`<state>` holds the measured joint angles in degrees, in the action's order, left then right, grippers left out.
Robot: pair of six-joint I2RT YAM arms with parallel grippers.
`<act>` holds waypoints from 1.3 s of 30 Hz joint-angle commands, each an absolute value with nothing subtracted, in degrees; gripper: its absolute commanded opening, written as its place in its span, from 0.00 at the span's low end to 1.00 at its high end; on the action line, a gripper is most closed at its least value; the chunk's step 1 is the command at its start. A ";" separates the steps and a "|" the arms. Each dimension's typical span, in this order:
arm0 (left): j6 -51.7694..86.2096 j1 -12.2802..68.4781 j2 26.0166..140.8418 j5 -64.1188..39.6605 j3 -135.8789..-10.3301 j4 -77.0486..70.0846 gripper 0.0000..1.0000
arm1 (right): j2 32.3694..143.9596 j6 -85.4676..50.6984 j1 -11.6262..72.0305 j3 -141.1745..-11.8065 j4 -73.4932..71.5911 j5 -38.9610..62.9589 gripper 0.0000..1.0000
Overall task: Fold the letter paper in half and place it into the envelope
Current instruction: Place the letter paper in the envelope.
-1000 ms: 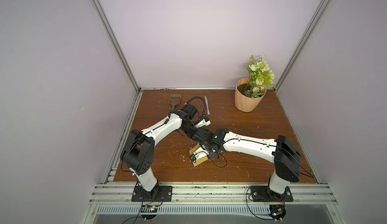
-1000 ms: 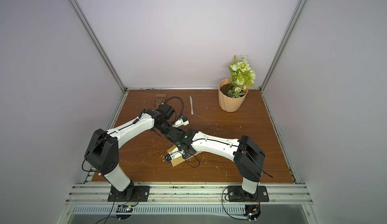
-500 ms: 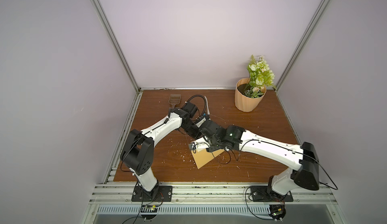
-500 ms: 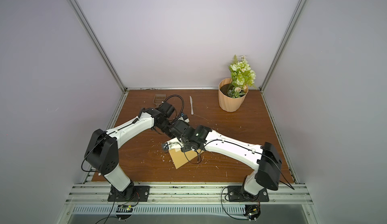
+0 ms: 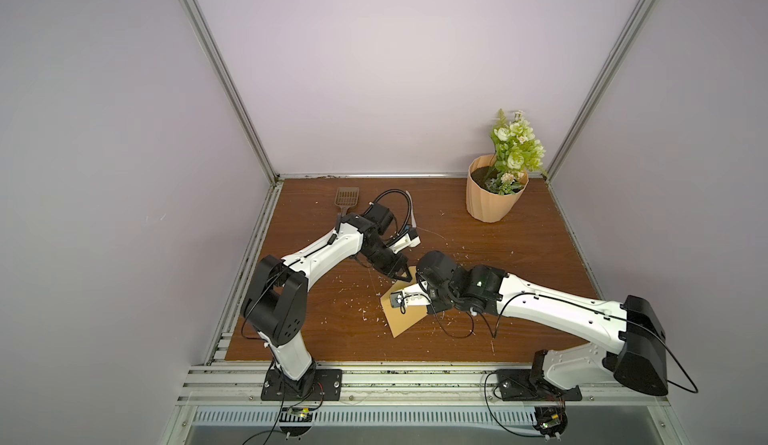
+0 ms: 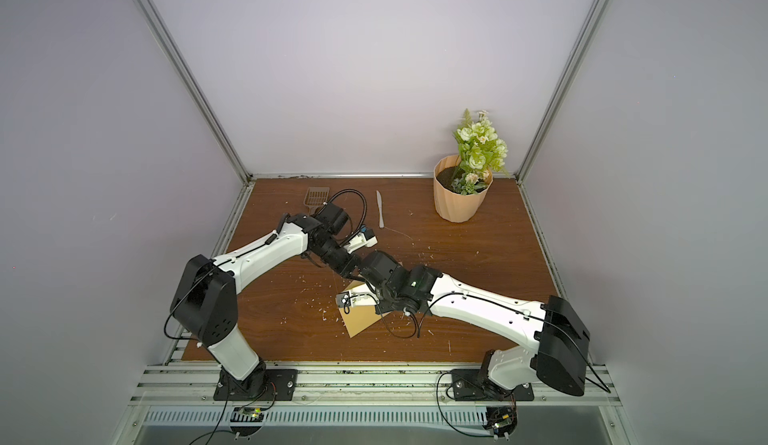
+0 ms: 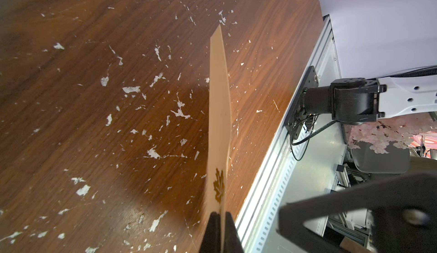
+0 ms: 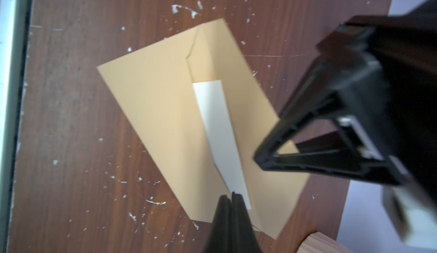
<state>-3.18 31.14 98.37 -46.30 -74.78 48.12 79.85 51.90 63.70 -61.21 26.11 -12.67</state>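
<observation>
My left claw [image 7: 218, 216] was closed tight on the envelope [image 7: 219, 121] flap, holding it raised. At its 5 o'clock, my right claw [image 8: 230, 196] was pinched shut on the letter paper [image 8: 217, 126], which stood between flap and envelope body on the table [image 5: 332, 330].

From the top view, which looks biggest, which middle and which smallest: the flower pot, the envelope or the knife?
1. Largest: the flower pot, even without its flowers.
2. Next: the envelope, though the right arm hides part of it.
3. Smallest: the knife, which is long but very thin.
</observation>
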 commanded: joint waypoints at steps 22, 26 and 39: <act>-3.43 31.80 100.02 -50.34 -76.34 49.80 0.00 | 88.72 57.42 65.74 -61.04 10.54 -13.37 0.00; -3.67 31.81 100.28 -50.61 -76.45 49.83 0.00 | 89.08 57.21 65.78 -61.07 10.80 -13.71 0.00; -4.19 31.45 100.77 -46.41 -76.94 49.82 0.00 | 89.40 54.58 65.72 -64.87 12.45 -17.56 0.00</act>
<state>-3.09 31.14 99.98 -47.29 -75.18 48.05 90.35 56.69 65.56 -61.28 13.10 -15.03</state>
